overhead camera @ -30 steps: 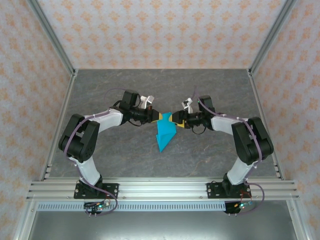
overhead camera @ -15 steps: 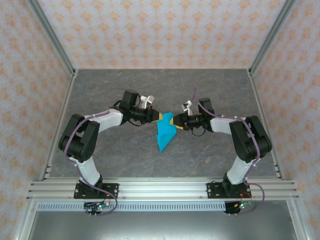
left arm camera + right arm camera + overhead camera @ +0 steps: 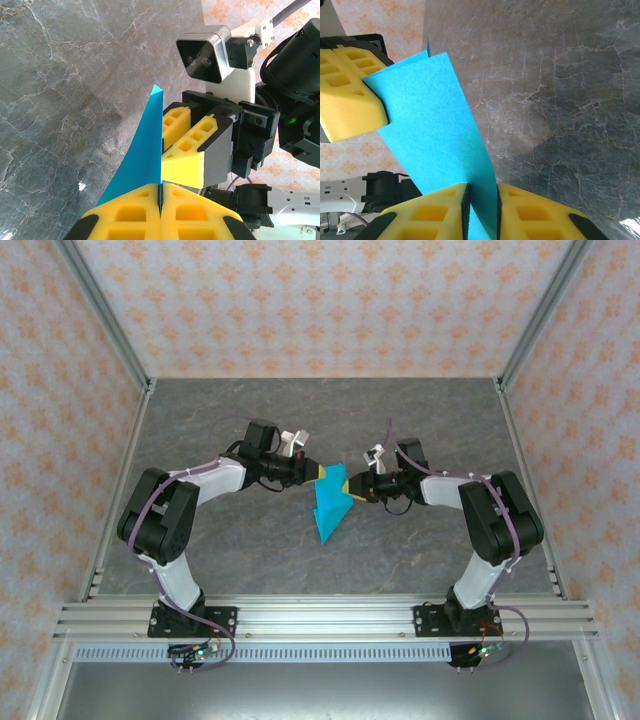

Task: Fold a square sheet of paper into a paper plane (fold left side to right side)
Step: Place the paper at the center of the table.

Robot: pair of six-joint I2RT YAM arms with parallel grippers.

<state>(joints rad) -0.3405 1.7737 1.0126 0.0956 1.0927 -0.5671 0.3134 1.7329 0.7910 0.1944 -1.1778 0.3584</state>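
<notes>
Cyan-blue paper, already folded into a pointed paper plane [image 3: 328, 505], is held up between the two grippers over the middle of the table [image 3: 250, 560], with its sharp tip directed toward the near edge. The left gripper [image 3: 160, 196] is closed completely on one edge of the paper plane; no gap is seen between its yellow fingers. The right gripper [image 3: 482, 195] is almost closed: a narrow slit is left, the paper passes through it, and whether it is pressed firmly cannot be told. The table is grey with a marbled pattern, and it is enclosed by aluminium rails [image 3: 330, 618] and walls [image 3: 320, 300] with orange ornaments. Compared with one second ago, the right gripper is found slightly lower, and the upper part of the paper is about as wide as before; the left gripper is at the same place.
</notes>
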